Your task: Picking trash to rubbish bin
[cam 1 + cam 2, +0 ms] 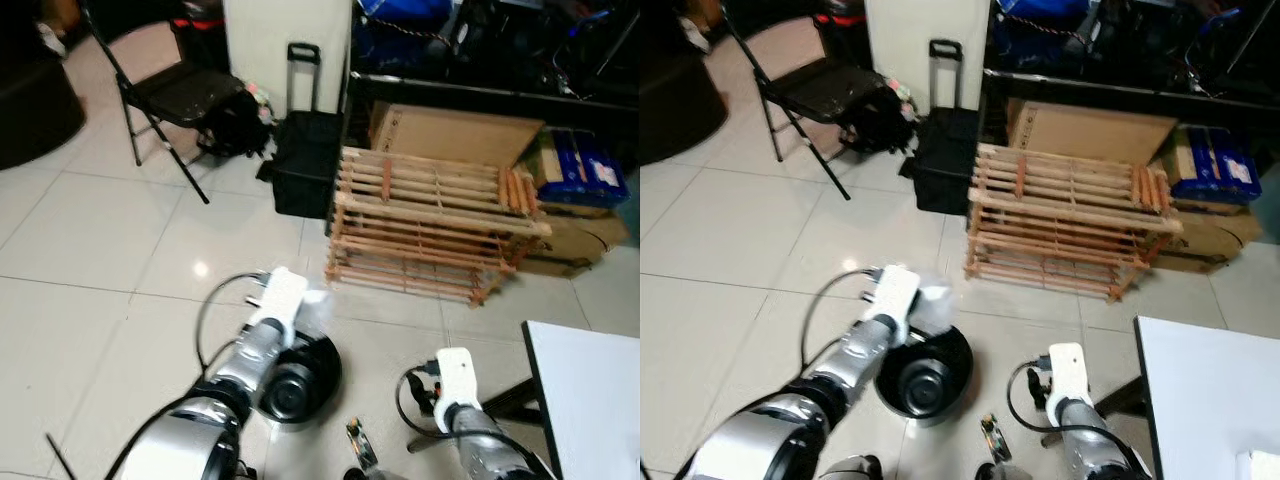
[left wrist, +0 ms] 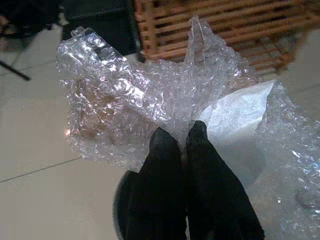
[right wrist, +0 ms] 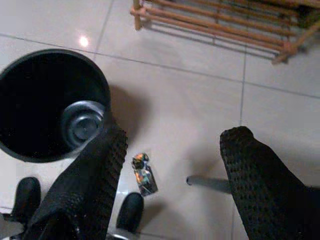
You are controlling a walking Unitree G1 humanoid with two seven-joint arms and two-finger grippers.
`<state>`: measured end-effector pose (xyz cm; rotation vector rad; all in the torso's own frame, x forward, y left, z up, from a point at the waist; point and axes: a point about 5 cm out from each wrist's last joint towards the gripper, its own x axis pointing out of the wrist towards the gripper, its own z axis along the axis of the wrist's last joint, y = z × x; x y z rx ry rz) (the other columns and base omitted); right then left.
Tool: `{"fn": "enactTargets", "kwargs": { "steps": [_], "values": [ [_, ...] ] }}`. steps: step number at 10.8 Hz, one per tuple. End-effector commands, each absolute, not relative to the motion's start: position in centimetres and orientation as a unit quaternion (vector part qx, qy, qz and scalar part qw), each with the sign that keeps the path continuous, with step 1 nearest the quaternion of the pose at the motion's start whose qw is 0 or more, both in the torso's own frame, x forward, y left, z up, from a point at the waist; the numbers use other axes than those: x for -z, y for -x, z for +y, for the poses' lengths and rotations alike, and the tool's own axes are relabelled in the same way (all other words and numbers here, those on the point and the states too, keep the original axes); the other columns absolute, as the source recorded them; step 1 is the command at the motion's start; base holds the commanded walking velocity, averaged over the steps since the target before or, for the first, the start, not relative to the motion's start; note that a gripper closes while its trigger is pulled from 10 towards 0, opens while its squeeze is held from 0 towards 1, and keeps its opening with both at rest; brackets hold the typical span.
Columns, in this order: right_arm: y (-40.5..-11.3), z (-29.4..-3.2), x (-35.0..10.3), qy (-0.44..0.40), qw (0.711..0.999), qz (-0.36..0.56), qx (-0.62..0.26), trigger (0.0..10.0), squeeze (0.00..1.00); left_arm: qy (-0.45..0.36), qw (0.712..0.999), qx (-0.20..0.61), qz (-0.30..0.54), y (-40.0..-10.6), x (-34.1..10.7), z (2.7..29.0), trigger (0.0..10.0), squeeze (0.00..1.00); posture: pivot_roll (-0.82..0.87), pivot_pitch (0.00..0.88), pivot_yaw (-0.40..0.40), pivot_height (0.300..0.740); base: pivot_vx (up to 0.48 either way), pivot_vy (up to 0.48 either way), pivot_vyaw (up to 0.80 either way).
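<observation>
Here bubble wrap [image 2: 150, 100] is pinched in the left gripper [image 2: 181, 137] above the bin [image 1: 940, 385]. It should be centred over the opening before release. The right gripper [image 3: 170, 150] is spread, near a wrapper [image 3: 142, 174].

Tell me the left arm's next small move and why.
Probably open the jaws and let go. The left gripper is shut on the bubble wrap, and in the head views it is held at the far rim of the black bin, whose inside looks nearly empty. If it overhangs the rim, nudge the arm slightly back first. The right gripper is open, with a small wrapper on the floor below it.
</observation>
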<state>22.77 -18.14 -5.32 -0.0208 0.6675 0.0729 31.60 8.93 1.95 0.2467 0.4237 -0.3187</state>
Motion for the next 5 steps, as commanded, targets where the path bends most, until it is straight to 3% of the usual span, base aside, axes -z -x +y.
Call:
{"fn": "enactTargets", "kwargs": {
  "steps": [1,5],
  "values": [
    [-22.12,-18.89,5.57,0.013,0.943,0.330,-0.029,10.0,0.00,-0.129,0.951,0.173,0.223,-31.09,-1.42,8.40,10.0,0.00,-0.09,0.184,-0.080,0.740,0.000,0.000,0.00],
    [-21.17,-19.19,5.97,0.013,0.943,0.332,-0.028,10.0,0.00,-0.130,0.945,0.191,0.232,-30.30,-0.75,7.60,10.0,0.00,-0.10,0.222,-0.081,0.740,0.000,0.000,0.00]
  ]
}}
